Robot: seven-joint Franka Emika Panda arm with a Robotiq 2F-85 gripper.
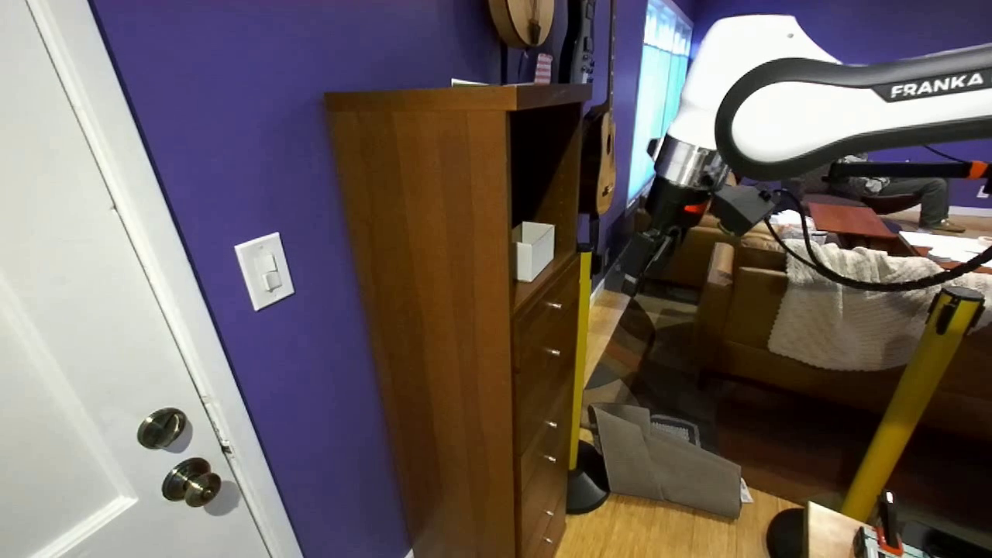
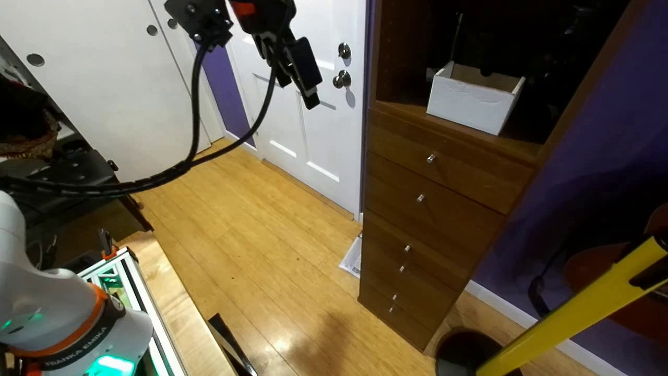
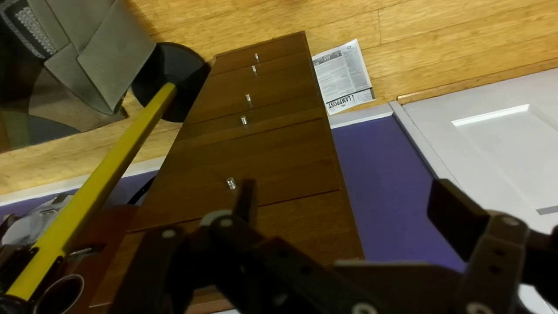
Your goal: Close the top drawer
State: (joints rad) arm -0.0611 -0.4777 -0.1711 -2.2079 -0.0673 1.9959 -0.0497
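Note:
The tall brown wooden cabinet (image 1: 434, 310) stands against the purple wall. Its top drawer (image 2: 464, 169), just under the open shelf, looks flush with the cabinet face in both exterior views (image 1: 535, 324); its inner box is hidden. A small round knob (image 2: 430, 158) sits on its front. In the wrist view the top drawer (image 3: 305, 226) is partly covered by the gripper. My gripper (image 3: 344, 189) has its fingers wide apart with nothing between them. In both exterior views the gripper (image 1: 632, 275) (image 2: 298, 90) hangs in the air in front of the cabinet, apart from it.
A white open box (image 2: 469, 102) sits on the shelf above the drawer. A yellow post (image 3: 126, 139) with a black base stands beside the cabinet; another yellow post (image 1: 914, 403) stands near the sofa (image 1: 717, 310). Lower drawers (image 2: 443, 224) are shut. A white door (image 1: 93, 310) is nearby.

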